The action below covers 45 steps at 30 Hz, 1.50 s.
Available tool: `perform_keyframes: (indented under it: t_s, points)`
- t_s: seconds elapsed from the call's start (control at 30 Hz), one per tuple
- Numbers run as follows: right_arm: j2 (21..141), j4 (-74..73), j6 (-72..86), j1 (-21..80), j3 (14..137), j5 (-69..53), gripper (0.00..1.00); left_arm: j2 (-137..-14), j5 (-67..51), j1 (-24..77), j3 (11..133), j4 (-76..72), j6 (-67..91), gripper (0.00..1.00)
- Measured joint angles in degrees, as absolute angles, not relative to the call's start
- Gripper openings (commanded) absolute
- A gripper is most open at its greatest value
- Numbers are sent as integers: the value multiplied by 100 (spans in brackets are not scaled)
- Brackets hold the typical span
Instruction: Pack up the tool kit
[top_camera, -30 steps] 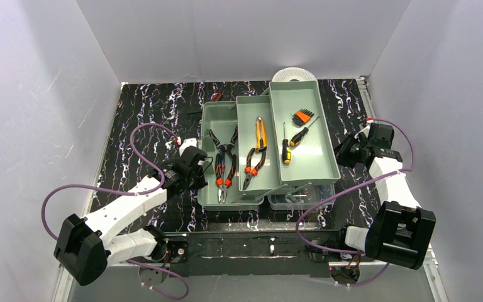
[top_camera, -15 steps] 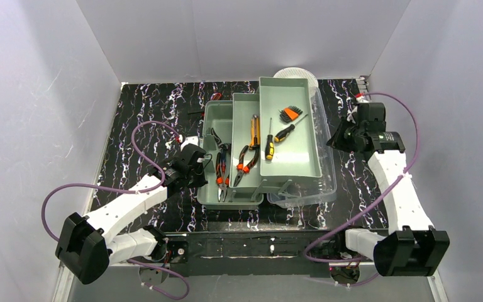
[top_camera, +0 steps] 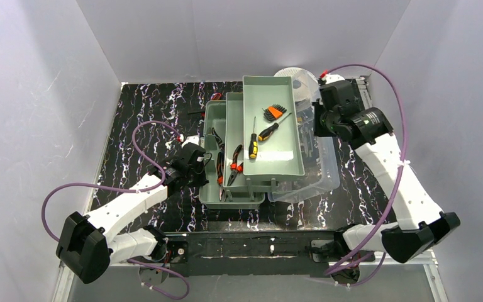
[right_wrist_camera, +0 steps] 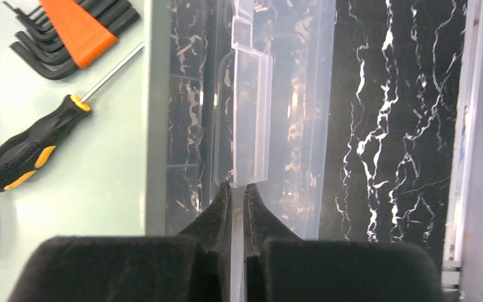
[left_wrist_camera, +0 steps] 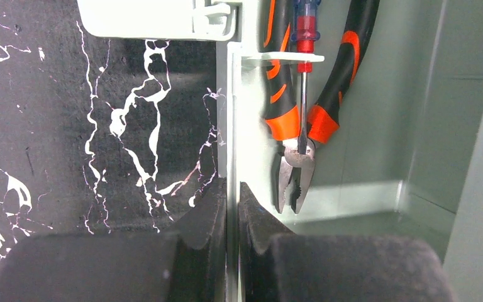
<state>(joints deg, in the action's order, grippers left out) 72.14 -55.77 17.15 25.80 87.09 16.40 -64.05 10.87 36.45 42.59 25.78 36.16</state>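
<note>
Black marbled table [top_camera: 138, 113]; white spool [top_camera: 297, 76] behind tool box [top_camera: 212, 117], lid [top_camera: 324, 171] alongside.

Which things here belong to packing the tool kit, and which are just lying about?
Job: green box, held by left end effector; clear lid, held by right end effector; pliers; screwdrivers; hex keys.
Lying about: white spool behind the box.
</note>
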Motion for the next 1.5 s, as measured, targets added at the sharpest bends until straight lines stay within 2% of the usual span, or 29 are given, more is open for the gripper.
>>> perform_keyframes:
  t_s: [0.23,0.33,0.5,0.57,0.6,0.73,0.83,0.93,1.07,1.27,1.5]
  points:
    - [8001,-6064,1651,3802,10042,2550,1,-6410,952,3632,4259,2539,3684,0]
    - [8388,-6121,1629,4246,10582,2808,10,-6416,902,3632,4259,2526,3736,0]
    - [8923,-5979,1726,4871,11220,2705,57,-6418,864,3634,4259,2506,3822,0]
    - [9100,-5645,1826,5153,11327,2276,71,-6418,875,3632,4259,2504,3841,0]
    - [9137,-5494,1852,5258,11330,2071,75,-6418,878,3632,4259,2506,3850,0]
    - [9185,-4980,2021,5559,11181,1157,79,-6407,906,3634,4259,2517,3876,0]
    - [9111,-4657,2115,5561,10993,827,79,-6388,941,3634,4259,2534,3913,7]
    - [8941,-4475,2137,5557,10881,738,82,-6348,963,3636,4259,2547,3946,17]
    - [8626,-4504,2130,5496,10733,781,82,-6158,996,3636,4265,2659,3955,38]
    - [8401,-4482,2132,5345,10484,888,83,-5791,1275,3653,4589,2974,3942,50]
    - [8121,-4440,2215,4866,9719,899,83,-5592,1717,3542,5087,3726,3896,43]
